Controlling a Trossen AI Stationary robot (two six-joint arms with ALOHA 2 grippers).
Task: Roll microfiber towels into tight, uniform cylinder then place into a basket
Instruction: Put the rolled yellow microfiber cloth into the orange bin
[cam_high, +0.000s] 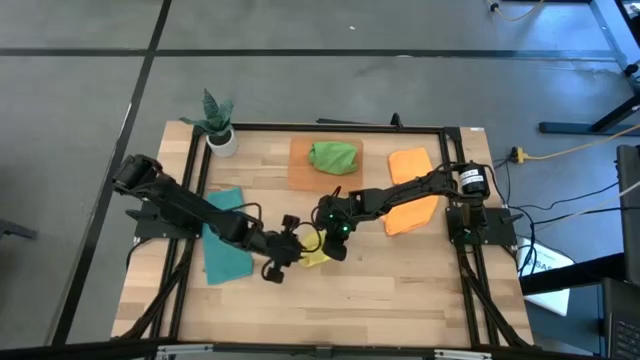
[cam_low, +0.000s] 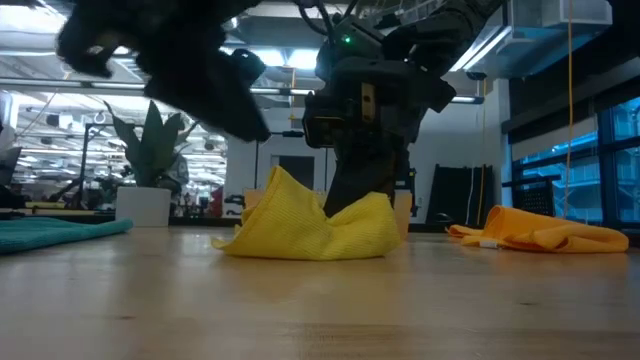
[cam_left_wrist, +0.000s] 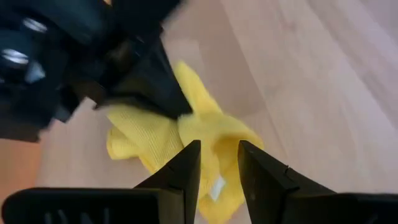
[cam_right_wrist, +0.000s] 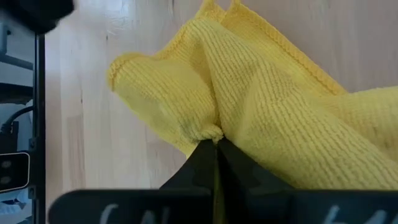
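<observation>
A crumpled yellow towel (cam_high: 315, 257) (cam_low: 310, 225) lies on the wooden table near its middle, its underside on the wood and two folds standing up. My right gripper (cam_high: 333, 245) (cam_right_wrist: 216, 144) comes in from the right and is shut on it. My left gripper (cam_high: 272, 270) (cam_left_wrist: 219, 146) hangs open just left of the towel, above it, with nothing between its fingers. At the far middle stands the orange basket (cam_high: 300, 170), with a bunched green towel (cam_high: 332, 155) in it. My right gripper pinches a bunched fold of the yellow towel (cam_right_wrist: 211, 132) between its two shut fingertips. The fingers slant down from the table's far right side. The towel stays crumpled on the table, with cloth gathered up around the pinch.
A teal towel (cam_high: 225, 245) lies flat at the left under my left arm. One orange towel lies at the right under my right arm. A small white pot with a plant (cam_high: 220, 135) stands at the far left corner. Bare wood runs along the near edge.
</observation>
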